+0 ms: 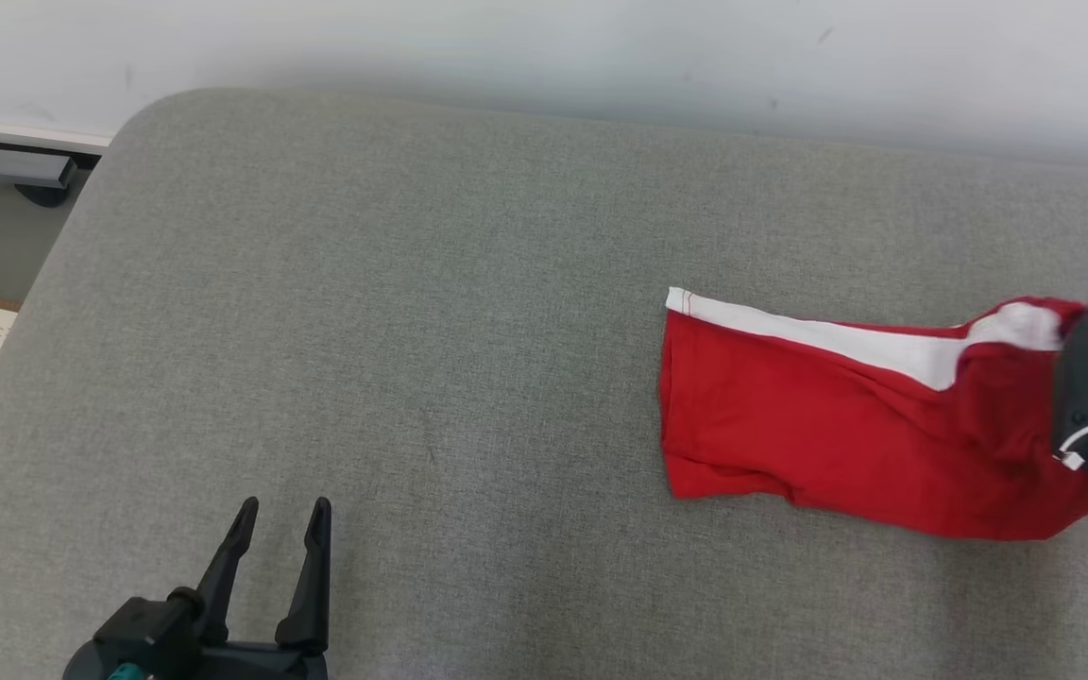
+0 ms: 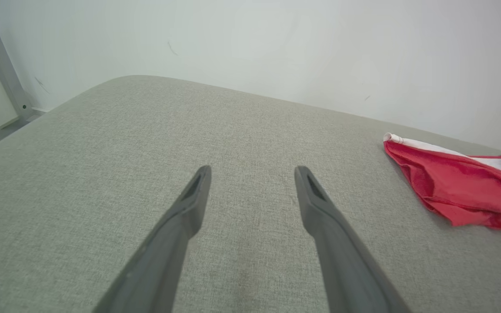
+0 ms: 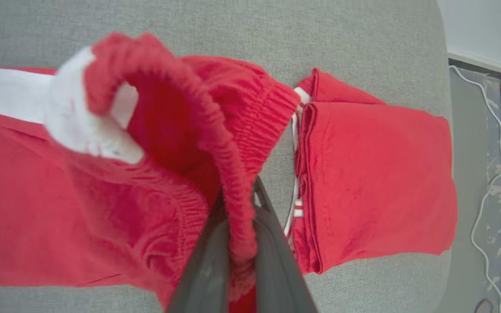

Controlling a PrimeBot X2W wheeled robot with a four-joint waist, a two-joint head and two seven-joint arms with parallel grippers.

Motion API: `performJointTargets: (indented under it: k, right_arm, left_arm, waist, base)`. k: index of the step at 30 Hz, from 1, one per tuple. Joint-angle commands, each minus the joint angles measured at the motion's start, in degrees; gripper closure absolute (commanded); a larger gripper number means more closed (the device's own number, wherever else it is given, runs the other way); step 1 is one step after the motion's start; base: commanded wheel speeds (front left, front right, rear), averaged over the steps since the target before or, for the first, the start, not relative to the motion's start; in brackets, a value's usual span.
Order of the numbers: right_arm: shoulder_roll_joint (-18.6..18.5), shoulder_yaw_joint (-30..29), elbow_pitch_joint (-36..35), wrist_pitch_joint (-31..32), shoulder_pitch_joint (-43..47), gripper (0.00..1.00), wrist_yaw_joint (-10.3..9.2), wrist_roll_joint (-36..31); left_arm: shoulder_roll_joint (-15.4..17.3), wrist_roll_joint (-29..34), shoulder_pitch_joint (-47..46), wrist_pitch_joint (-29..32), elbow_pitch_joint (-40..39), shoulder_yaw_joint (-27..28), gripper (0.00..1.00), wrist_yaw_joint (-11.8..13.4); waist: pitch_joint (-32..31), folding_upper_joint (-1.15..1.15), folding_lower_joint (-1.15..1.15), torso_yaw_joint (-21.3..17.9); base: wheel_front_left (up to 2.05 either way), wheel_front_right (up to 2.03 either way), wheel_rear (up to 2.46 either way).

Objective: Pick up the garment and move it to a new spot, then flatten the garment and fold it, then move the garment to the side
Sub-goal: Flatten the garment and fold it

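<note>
Waistband of garment (image 1: pixel 837 444) pinched in right hand (image 3: pixel 239 198) — fingertips hidden by cloth, left hand (image 1: pixel 283 510) spread, empty.

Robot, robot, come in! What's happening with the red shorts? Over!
Left tool open, empty, above grey cushion. Right tool shut on waistband of red shorts, that end lifted. Folded red garment close beside. Over.

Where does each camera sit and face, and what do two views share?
Head view: head, looking down at the grey surface; open left gripper shows.
Left wrist view: that wrist, facing across the surface to the wall; own fingers.
Right wrist view: that wrist, facing down; right gripper shut on the red garment.
Shared by head and left wrist: the garment's stripe.
</note>
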Motion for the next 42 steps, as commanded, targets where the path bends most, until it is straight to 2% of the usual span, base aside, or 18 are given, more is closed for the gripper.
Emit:
performJointTargets:
  k: [1,13,22,26,33,42]
  right_arm:
    - [0.0,0.5,-0.4,0.3,0.3,1.0,-0.03,0.9]
    - [2.7,10.8,-2.0,1.3,-2.5,1.0,-0.03,6.2]
    - [4.3,15.4,2.4,-1.4,-5.2,1.0,-0.03,9.0]
    - [4.3,17.9,6.4,-3.3,-6.7,1.0,-0.03,12.8]
    - [4.3,19.4,12.4,-6.0,-8.8,1.0,-0.03,15.6]
    - [4.3,17.8,19.5,-10.4,-11.8,1.0,-0.03,14.4]
  left_arm:
    - [0.2,-0.1,-0.6,-0.3,0.2,0.0,0.0,0.0]
    - [-0.2,-0.5,-0.8,-0.6,1.5,-0.4,0.0,-0.2]
    - [-0.4,-0.6,-0.2,-0.9,2.0,-0.8,0.0,-0.5]
    - [-0.5,-0.5,-0.2,-0.9,2.3,-1.3,0.0,-0.6]
    - [-0.5,-0.4,-0.1,-1.0,2.6,-1.9,0.0,-0.9]
    - [-0.8,-0.5,-0.2,-1.1,3.1,-2.8,0.0,-1.1]
  waist:
    - [-0.1,0.0,0.0,0.1]
    - [-1.2,0.0,0.0,1.6]
    - [-2.2,0.0,0.0,3.3]
    - [-2.6,0.0,0.0,4.7]
    - [-3.2,0.0,0.0,6.5]
    - [-3.0,0.0,0.0,8.9]
  base:
    - [0.0,0.0,0.0]
    - [0.0,0.0,0.0]
    - [0.0,0.0,0.0]
    - [0.0,0.0,0.0]
    - [0.0,0.0,0.0]
    - [0.0,0.0,0.0]
